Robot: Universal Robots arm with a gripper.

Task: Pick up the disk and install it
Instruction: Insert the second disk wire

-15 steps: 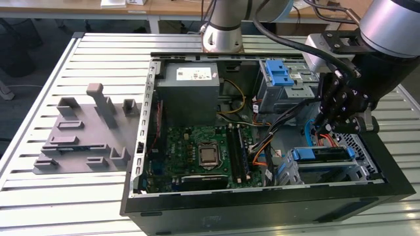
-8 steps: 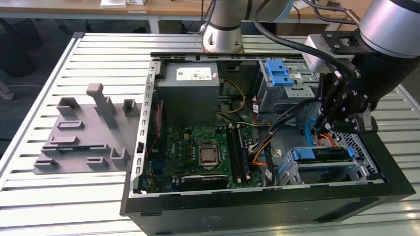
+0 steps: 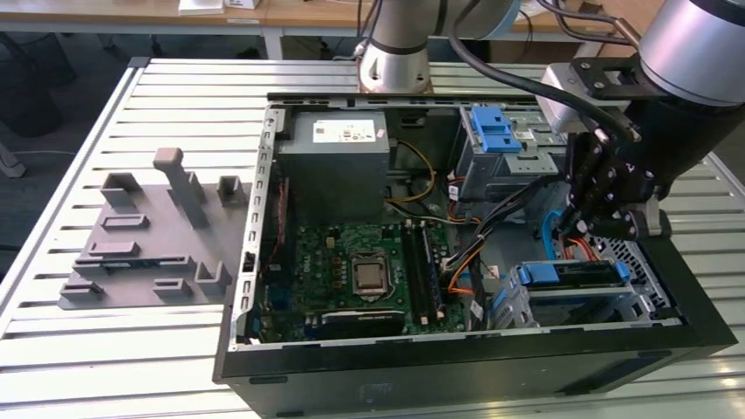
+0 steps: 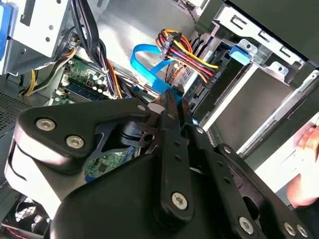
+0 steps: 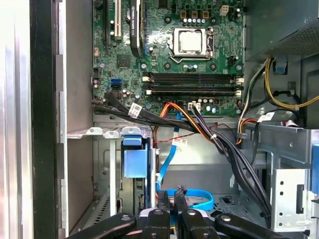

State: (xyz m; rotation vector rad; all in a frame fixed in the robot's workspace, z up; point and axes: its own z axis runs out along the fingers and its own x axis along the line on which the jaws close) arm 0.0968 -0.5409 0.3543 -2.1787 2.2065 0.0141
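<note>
We are hovering the gripper (image 3: 608, 229), fingers closed on the flat blue cable, just above the disk (image 3: 573, 276) seated in its bay.

Open black computer case (image 3: 466, 367) lying on side on slatted white table (image 3: 70, 349). Green motherboard (image 3: 349, 262) on case floor, processor socket (image 3: 370, 274) at centre, memory slots (image 5: 192, 83) beside socket. Grey power-supply box (image 3: 338, 166) at far end of case. Silver drive cage (image 3: 512, 153) with blue latch (image 3: 495, 131) near exterior view's right. Flat blue cable (image 4: 149, 69) and bundle of red, yellow, black wires (image 4: 187, 52) cross interior. Grey moulded fixture (image 3: 146, 240) on table, at exterior view's left of case.
</note>
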